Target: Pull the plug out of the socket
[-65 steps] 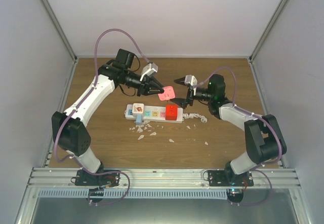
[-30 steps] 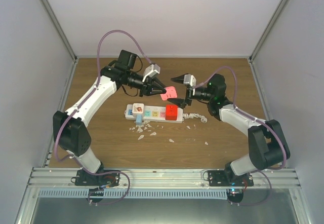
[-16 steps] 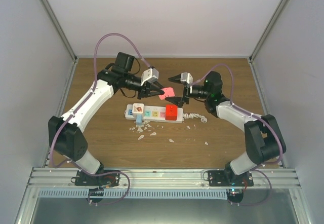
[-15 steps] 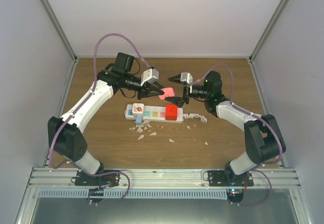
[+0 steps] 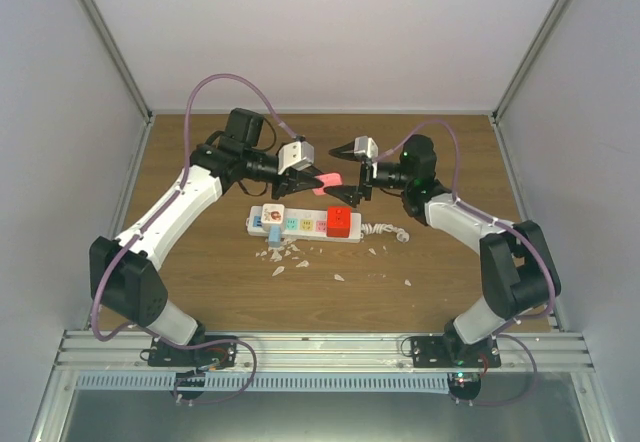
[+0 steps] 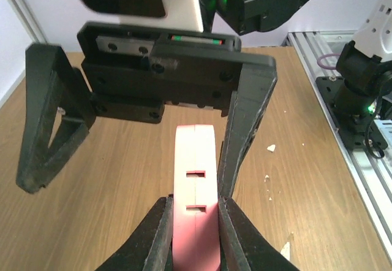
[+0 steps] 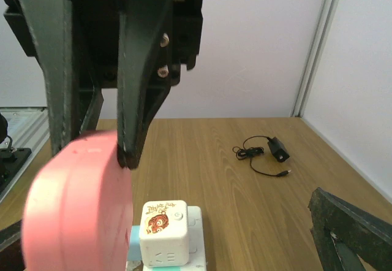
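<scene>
The left fingers (image 5: pixel 312 176) are clenched on a flat pink plug (image 5: pixel 327 179). They hold it by its two sides, and it hangs in the air above the brown worktop (image 5: pixel 450 292). The pink plug is not in the socket (image 5: pixel 300 224). It sits up behind the socket, near its right end.

The right fingers (image 5: pixel 345 148) are spread wide and hold nothing. They point at the left fingers, and the pink plug is between them. In the left wrist view one right finger is just beside the plug, and the other is far off to the side. I cannot tell if the near one touches the plug.

The socket is long and white and lies flat in the middle of the worktop. A red plug (image 5: pixel 340 222) sits at its right end. A white cube plug (image 5: pixel 272 214) with a little picture on top sits at its left end. Small white bits (image 5: pixel 290 254) lie on the worktop in front of the socket. A thin black cable (image 7: pixel 266 151) lies on the worktop, well apart from the socket
</scene>
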